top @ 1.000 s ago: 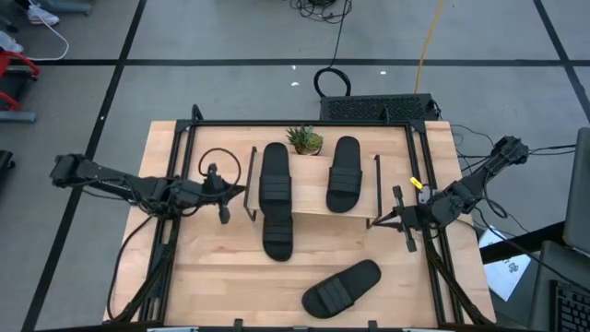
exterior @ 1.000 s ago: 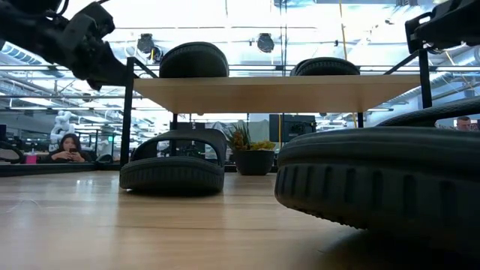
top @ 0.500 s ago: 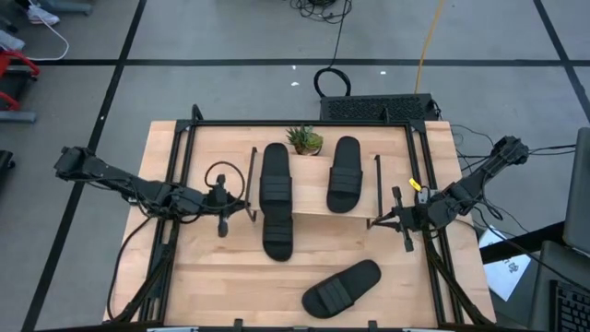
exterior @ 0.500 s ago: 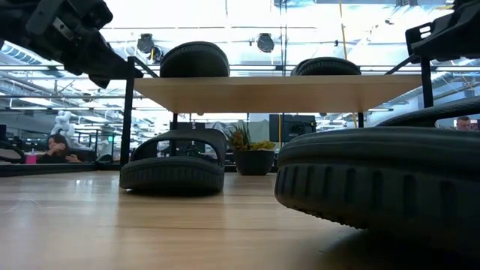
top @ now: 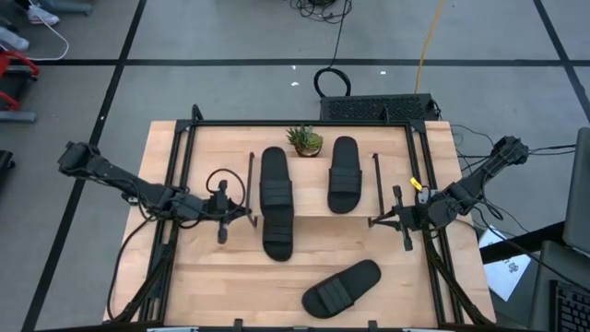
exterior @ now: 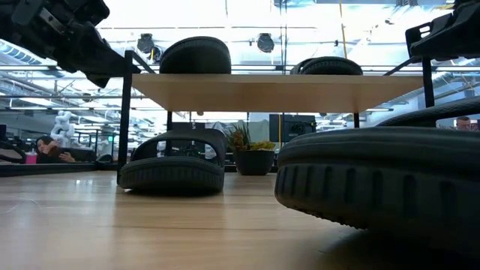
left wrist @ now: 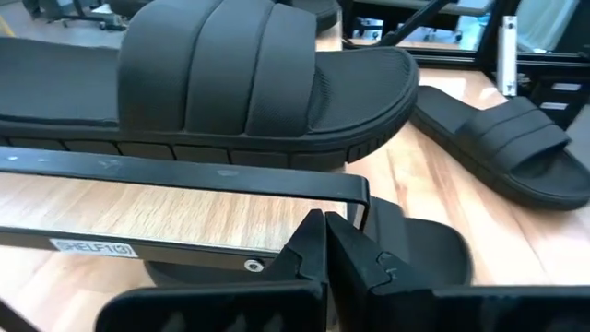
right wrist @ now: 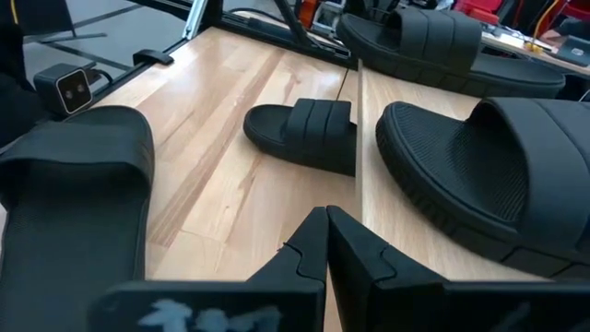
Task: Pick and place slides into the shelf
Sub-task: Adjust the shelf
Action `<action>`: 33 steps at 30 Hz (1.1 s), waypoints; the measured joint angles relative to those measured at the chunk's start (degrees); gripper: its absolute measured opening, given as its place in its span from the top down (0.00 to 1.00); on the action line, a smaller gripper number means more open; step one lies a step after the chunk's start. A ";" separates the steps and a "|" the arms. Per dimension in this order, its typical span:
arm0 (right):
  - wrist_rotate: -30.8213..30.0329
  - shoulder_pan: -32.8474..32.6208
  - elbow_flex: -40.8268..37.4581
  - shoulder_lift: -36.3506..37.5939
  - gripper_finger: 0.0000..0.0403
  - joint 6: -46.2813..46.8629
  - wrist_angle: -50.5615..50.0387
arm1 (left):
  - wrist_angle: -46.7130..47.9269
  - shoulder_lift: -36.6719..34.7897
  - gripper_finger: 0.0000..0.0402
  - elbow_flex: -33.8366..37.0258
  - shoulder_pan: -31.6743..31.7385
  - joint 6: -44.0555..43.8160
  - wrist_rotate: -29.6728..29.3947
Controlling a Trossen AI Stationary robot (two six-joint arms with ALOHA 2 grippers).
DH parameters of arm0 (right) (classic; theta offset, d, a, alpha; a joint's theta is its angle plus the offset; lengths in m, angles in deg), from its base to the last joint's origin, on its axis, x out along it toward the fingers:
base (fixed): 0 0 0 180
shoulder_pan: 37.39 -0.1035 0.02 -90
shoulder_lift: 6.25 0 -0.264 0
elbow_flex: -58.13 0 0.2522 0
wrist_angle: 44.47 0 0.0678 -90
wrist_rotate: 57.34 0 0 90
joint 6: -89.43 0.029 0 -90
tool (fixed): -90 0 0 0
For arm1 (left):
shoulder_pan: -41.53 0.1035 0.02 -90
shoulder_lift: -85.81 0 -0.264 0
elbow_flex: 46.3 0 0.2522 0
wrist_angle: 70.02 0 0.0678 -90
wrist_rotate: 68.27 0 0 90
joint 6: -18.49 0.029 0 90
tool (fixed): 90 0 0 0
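The shelf [top: 309, 189] stands mid-table, a light plank on black side frames. Two black slides [top: 275, 175] [top: 344, 173] lie on its top. A third slide [top: 278, 235] rests on the table under the plank, its near end sticking out. A fourth slide [top: 341, 288] lies slantwise on the table near the near edge. My left gripper [top: 241, 209] is shut at the near end of the shelf's left frame. My right gripper [top: 372, 221] is shut at the shelf's near right corner. My left gripper comes level from the table's left. Its shut fingertips [left wrist: 324, 226] sit against the near corner of the left frame's top bar [left wrist: 355, 192], just under it. My right gripper points its shut fingers at the shelf's near right corner [right wrist: 358, 138]; I cannot tell whether it touches.
A small potted plant [top: 304, 140] stands on the table at the shelf's far side, between the two upper slides. Black rails [top: 184, 138] frame the tabletop. Bare wood [top: 212, 277] lies on the near left part of the table.
My left gripper has moved toward the near edge along the shelf's left frame, staying shut. The shelf, with the two slides on top, has slid a little toward the near edge.
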 joint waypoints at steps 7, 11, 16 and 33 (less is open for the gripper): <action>-4.19 -0.02 0.09 0.05 1.00 -2.12 1.33 | -0.32 0.02 1.00 0.00 -1.15 0.33 -2.59; -11.49 0.04 2.39 0.24 1.00 -3.55 1.00 | -0.32 0.02 1.00 0.00 -1.15 0.39 -2.88; -15.50 0.00 6.66 0.24 1.00 -5.71 -0.08 | -0.32 0.02 1.00 0.00 -1.13 0.43 -2.93; -19.40 0.04 15.86 -3.96 1.00 29.19 -31.30 | -0.34 0.00 1.00 0.00 -1.04 -1.12 -2.99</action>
